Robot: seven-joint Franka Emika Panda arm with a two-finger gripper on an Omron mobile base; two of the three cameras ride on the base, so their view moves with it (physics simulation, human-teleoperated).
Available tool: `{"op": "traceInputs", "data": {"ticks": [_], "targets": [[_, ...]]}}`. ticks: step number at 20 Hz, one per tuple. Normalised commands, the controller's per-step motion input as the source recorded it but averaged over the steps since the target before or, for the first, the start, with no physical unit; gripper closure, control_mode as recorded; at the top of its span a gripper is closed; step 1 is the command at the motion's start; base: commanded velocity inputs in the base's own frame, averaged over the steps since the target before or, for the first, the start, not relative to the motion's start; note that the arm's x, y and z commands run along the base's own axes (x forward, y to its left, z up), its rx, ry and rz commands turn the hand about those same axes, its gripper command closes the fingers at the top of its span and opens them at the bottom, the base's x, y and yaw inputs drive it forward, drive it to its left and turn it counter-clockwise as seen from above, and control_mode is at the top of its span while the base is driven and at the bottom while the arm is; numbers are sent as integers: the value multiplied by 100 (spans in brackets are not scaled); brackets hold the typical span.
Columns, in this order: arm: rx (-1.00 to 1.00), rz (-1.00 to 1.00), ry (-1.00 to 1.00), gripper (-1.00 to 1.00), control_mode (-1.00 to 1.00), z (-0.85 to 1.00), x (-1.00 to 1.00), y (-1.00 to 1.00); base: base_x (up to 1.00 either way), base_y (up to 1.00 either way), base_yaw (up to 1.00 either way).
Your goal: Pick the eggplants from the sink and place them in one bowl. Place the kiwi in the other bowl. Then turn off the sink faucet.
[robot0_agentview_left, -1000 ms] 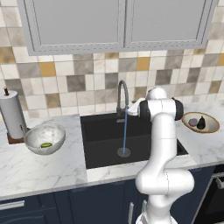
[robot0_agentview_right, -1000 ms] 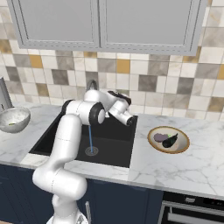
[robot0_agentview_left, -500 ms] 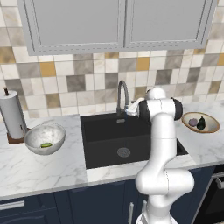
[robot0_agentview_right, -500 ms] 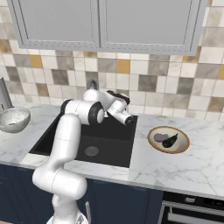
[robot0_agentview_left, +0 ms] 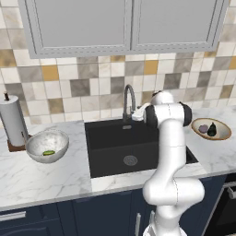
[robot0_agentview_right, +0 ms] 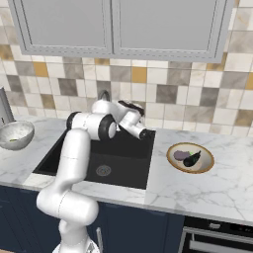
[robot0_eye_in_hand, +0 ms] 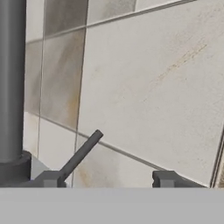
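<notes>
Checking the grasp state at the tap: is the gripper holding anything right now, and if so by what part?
Nothing is held. In the hand view the gripper has its jaws apart beside the sink faucet; the faucet lever rises by one fingertip, not clamped between them.

2 flanking views of sink [robot0_agentview_left: 110, 133]

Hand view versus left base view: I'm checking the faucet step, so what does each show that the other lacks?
Hand view alone: the faucet's thin lever close up, angled beside one fingertip of the end effector, against wall tiles. Left base view alone: the sink, the kiwi in the speckled bowl, both eggplants in the tan bowl, no water running. Both: the faucet.
</notes>
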Motion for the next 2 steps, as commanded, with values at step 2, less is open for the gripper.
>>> {"op": "traceInputs", "data": {"ticks": [2], "targets": [[0, 0, 0, -100, -100, 100, 76, 84, 0, 0, 0]]}}
